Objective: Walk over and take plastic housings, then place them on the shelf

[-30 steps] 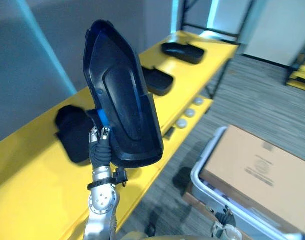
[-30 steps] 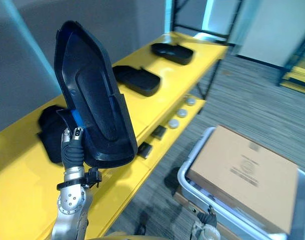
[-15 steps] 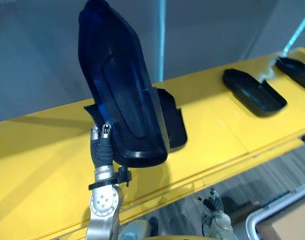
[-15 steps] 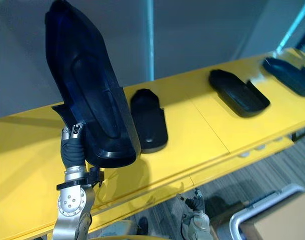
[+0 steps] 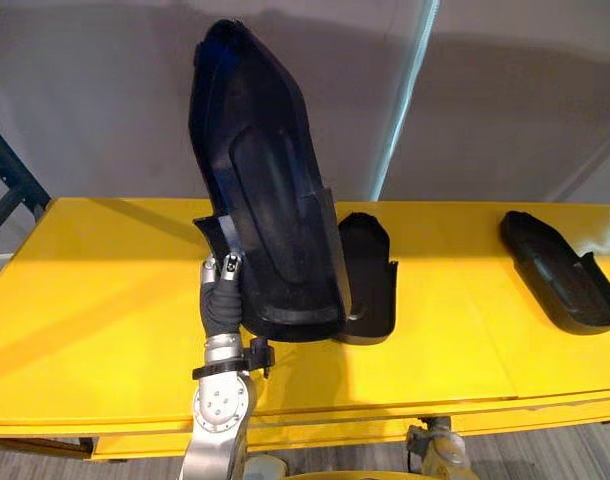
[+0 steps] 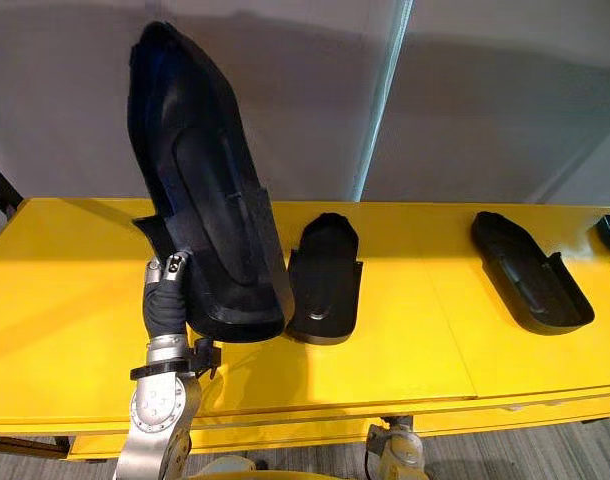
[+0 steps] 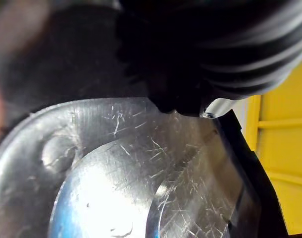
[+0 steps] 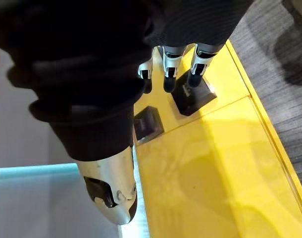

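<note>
Now the left robot hand (image 5: 223,290) grips the black housing (image 5: 270,200) upright over the yellow shelf (image 5: 95,300). It is best laid flat, left of the 3 resting housings (image 5: 368,270) (image 5: 560,270). The right robot hand (image 8: 172,58) hangs slack.

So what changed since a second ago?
Only the robot's view turned, from along the long yellow shelf to facing it. The left hand still holds the big black plastic housing upright; the other housings still lie on it. The right hand hangs idle.
</note>
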